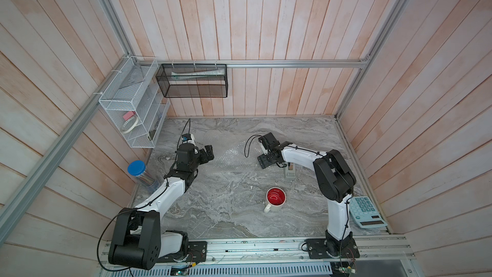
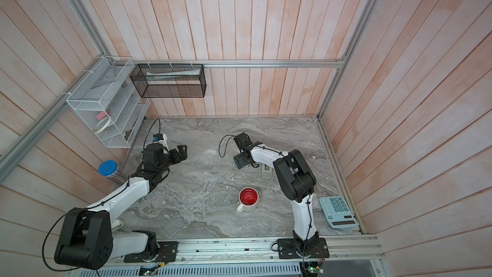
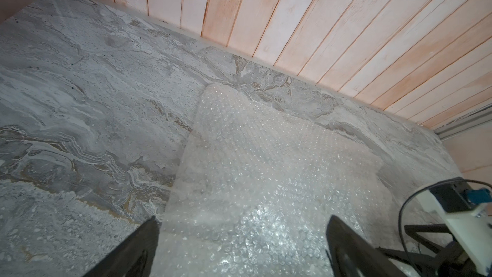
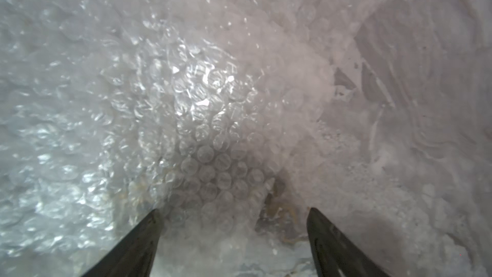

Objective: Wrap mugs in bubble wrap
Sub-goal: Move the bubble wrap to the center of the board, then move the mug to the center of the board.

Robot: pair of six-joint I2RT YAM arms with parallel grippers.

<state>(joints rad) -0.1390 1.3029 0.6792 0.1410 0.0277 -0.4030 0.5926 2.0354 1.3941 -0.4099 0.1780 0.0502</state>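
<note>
- The mug (image 1: 276,197) stands upright and bare on the bench (image 1: 213,217), near the front edge and well apart from the wrap (image 3: 266,169).
- The wrap lies flat further back on the bench, between the two arms. Nothing stands on it.
- The left fingers (image 3: 127,251) are spread fully wide over one edge of the wrap and hold nothing.
- The right fingers (image 4: 130,246) are also wide apart, low over the opposite edge, with nothing between them.
- I judge that the task is at its beginning: the sheet is laid out, but the mug is not yet on it, and no folding is done.
- In both top views the wrap almost disappears against the marble pattern, so its outline is hard to follow.
- I cannot tell if the right fingers touch the sheet.
- A grey dispenser (image 1: 289,172) is partly hidden under the right arm.
- No wrist view shows the mug.
</note>
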